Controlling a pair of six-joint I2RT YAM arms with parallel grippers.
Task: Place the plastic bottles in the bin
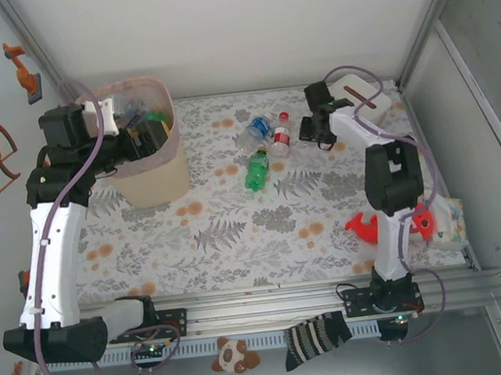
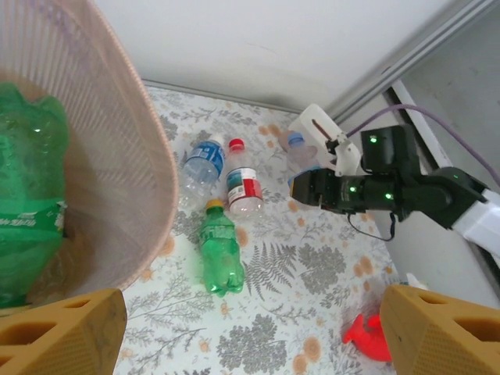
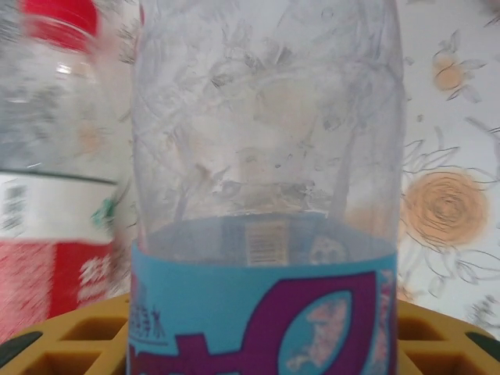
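Observation:
The cream bin (image 1: 156, 184) with a pink liner stands at the far left, and a green bottle (image 2: 23, 195) lies inside it. My left gripper (image 1: 148, 134) hangs open over the bin's rim (image 2: 148, 148), its yellow fingers (image 2: 62, 332) wide apart and empty. My right gripper (image 1: 306, 132) is shut on a clear bottle (image 3: 266, 156) with a blue and purple label, low over the table. Three plastic bottles lie on the floral cloth: a clear blue-labelled one (image 2: 203, 164), a red-labelled one (image 2: 244, 187) and a green one (image 2: 219, 250).
A white tissue box (image 1: 364, 95) sits at the far right behind the right arm. A red toy figure (image 1: 371, 226) lies by the right arm's base, with a bag (image 1: 447, 221) beside it. A striped sock (image 1: 315, 333) and a plush toy (image 1: 235, 356) rest on the front rail.

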